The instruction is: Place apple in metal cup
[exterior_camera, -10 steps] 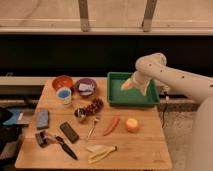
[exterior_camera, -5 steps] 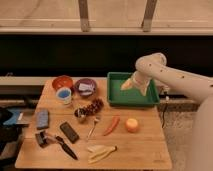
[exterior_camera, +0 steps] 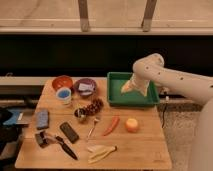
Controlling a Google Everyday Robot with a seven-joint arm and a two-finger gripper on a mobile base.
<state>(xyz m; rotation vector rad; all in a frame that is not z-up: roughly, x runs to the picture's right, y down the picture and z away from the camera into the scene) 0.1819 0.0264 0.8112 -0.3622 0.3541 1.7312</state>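
across the lower half of the view, a wooden bench (exterior_camera: pixel 145 150) is spread with small things. from the right edge a white arm (exterior_camera: pixel 172 80) is reached in above its far right corner. a green tray (exterior_camera: pixel 114 100) is set at that corner, and the gripper (exterior_camera: pixel 131 86) is held low over the inside of the tray, well apart from the apple and the cup; the gripper is opened wide.

an orange bowl (exterior_camera: pixel 62 81) and a purple bowl (exterior_camera: pixel 85 87) are placed side by side at the far left. a pale banana (exterior_camera: pixel 100 151) is laid near the front edge. a red-orange carrot (exterior_camera: pixel 112 125) is laid slantwise near the middle. the apple (exterior_camera: pixel 132 125) is found on the bench just right of the carrot, in front of the tray, with nothing holding it. dark grapes (exterior_camera: pixel 93 106) are heaped in front of the purple bowl, and the metal cup (exterior_camera: pixel 80 114) is seen just beside them on their left, apart from the apple.
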